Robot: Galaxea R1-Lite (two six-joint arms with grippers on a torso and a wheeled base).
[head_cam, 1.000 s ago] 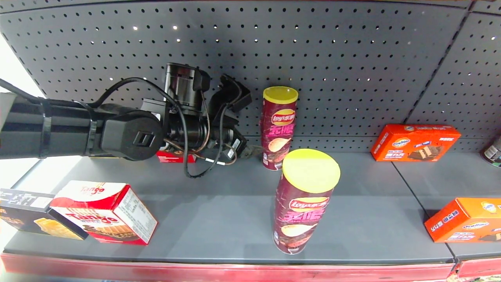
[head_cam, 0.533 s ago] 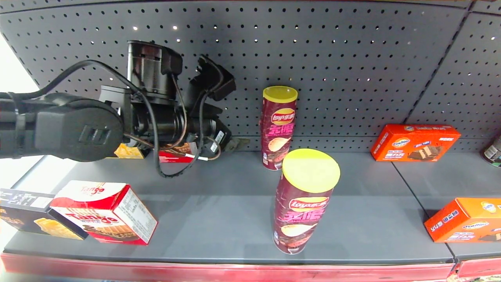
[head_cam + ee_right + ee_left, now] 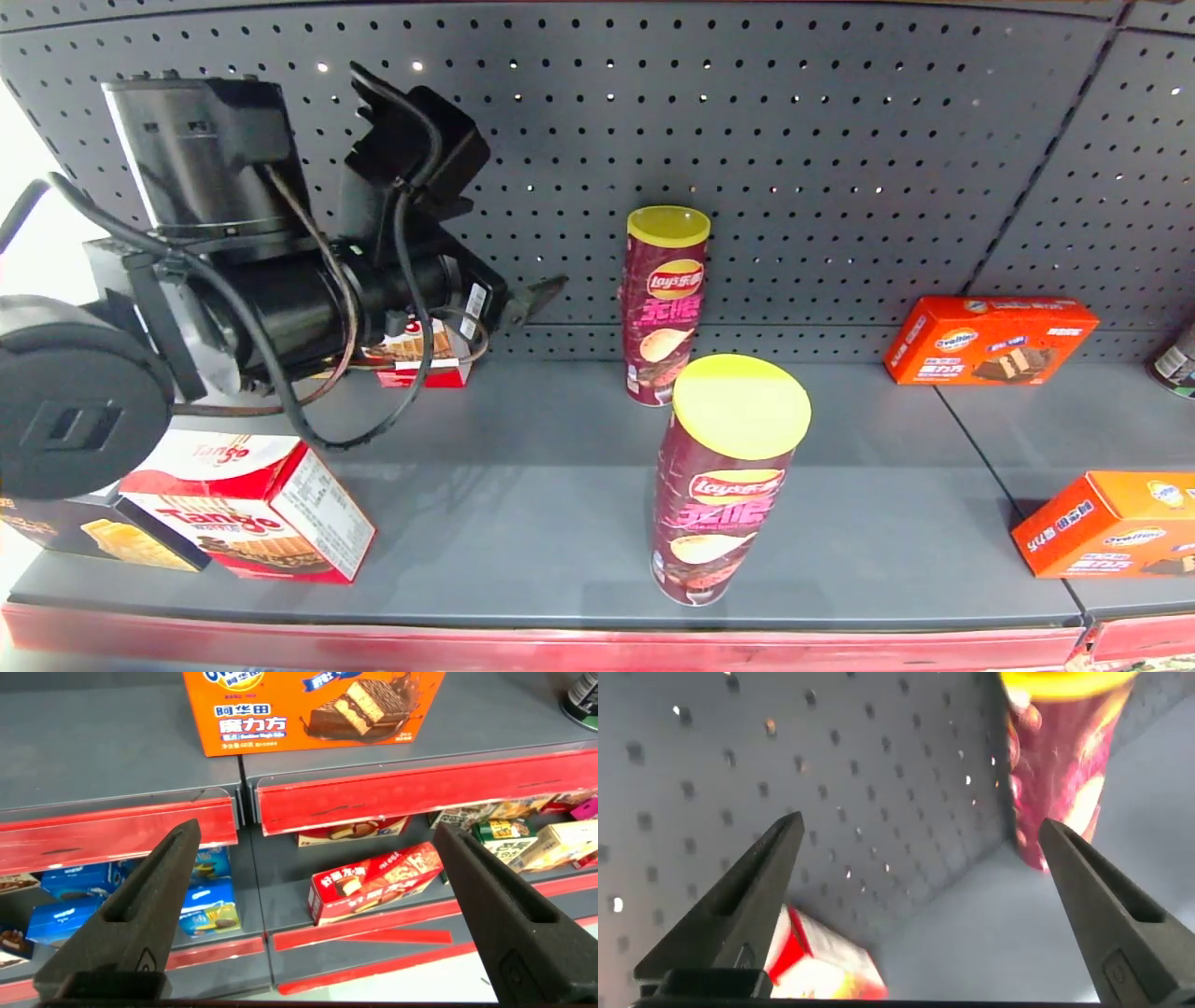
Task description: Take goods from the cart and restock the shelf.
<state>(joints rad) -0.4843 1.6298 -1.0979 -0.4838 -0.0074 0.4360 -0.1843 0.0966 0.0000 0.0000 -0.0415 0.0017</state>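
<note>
**Two chip cans on the shelf, both grippers empty**

The left gripper is hanging above the shelf, close to the pegboard, with its fingers spread wide and holding nothing. The back can is standing upright against the pegboard, apart from that gripper. The front can is standing upright nearer the shelf's edge. The right gripper is hovering lower down, fingers spread and empty, facing an orange box and the shelves below it.

The left arm is black, with a round joint cap embossed with a rectangle. Behind the left end effector run looping black cables, beside small white labels and a boxy grey housing. The right end effector has the same dark, tapering wedge fingers.
</note>
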